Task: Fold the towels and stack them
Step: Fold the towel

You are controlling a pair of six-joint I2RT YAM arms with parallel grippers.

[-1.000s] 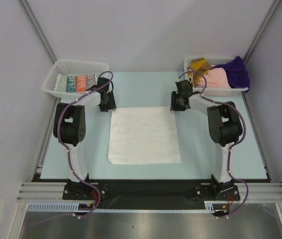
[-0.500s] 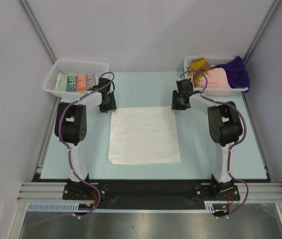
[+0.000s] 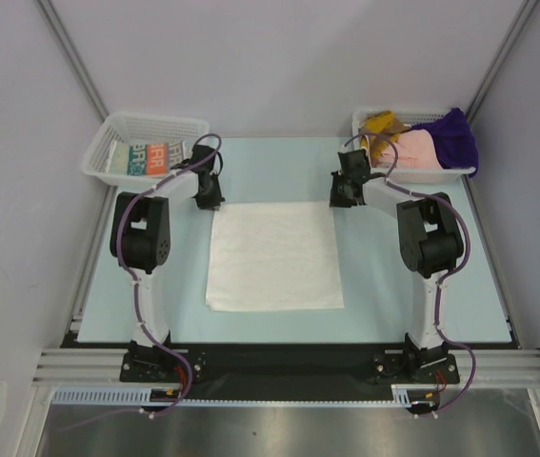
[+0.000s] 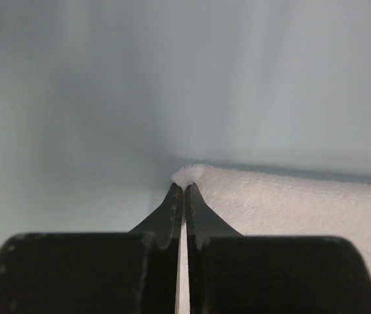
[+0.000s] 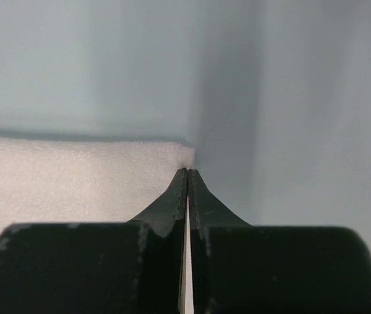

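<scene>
**Item 1. White towel** [image 3: 274, 255]: one cloth, spread flat in a rough square on the pale blue table [image 3: 270, 167]. All places below are given from this towel.

**Item 2. Left gripper** [image 3: 210, 198]: at the towel's far left corner. In the left wrist view the fingers of the left gripper [image 4: 184, 190] are pressed together. A small tuft of the white towel [image 4: 290, 203] is pinched at their tips.

**Item 3. Right gripper** [image 3: 338, 198]: at the towel's far right corner. In the right wrist view the right gripper [image 5: 186, 173] is closed, with its tips clamped on the very corner of the white towel [image 5: 74, 176].

**Item 4. Left basket** [image 3: 141, 124]: white mesh, beyond the towel's far left corner and well apart from it. It holds one folded printed towel [image 3: 150, 157] in orange, teal and white.

**Item 5. Right basket** [image 3: 412, 176]: white mesh, beyond the towel's far right corner. It holds loose cloths:
- a pink towel [image 3: 412, 148] in the middle
- a purple towel [image 3: 452, 138] spilling over the end farthest from the white towel
- a mustard and brown bundle [image 3: 381, 124] at the nearer end
</scene>
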